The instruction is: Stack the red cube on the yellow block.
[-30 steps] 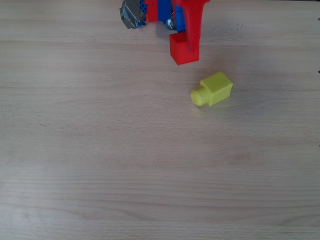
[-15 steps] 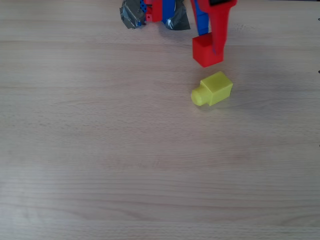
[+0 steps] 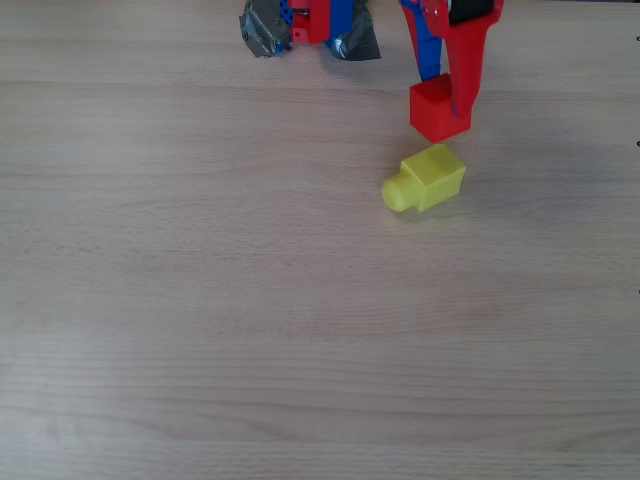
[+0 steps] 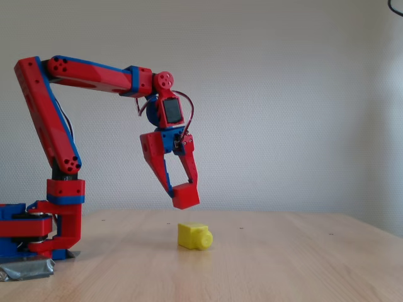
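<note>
Red cube [image 4: 186, 195] clamped in pincer [image 4: 181, 192], airborne | yellow block [image 4: 194, 236] on wooden table [image 4: 283, 264] below

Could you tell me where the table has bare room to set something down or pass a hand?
The wooden table is bare left of and below the yellow block in the overhead view. It is crowded at the top, where the end effector holds the red cube above the block.

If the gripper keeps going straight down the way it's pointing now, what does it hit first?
Probably the yellow block. The gripper holds the red cube in the air just above it, a little toward the arm's base, so the cube would likely meet the block's top edge first, possibly off-centre.
</note>
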Available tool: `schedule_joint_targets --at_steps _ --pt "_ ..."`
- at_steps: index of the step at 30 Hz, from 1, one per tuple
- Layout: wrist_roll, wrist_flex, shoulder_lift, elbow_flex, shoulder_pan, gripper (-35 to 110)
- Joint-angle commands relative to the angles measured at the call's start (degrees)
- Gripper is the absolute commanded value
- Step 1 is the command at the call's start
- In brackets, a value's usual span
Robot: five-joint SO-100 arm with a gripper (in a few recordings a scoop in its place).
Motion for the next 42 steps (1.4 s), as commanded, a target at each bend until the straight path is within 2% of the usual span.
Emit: schedule_joint_targets --at_steps 1,42 --pt "1.1 -1.2 0.3 -1.6 -0.4 9" --pt "2.5 -9.4 -6.3 2.0 -1.4 10"
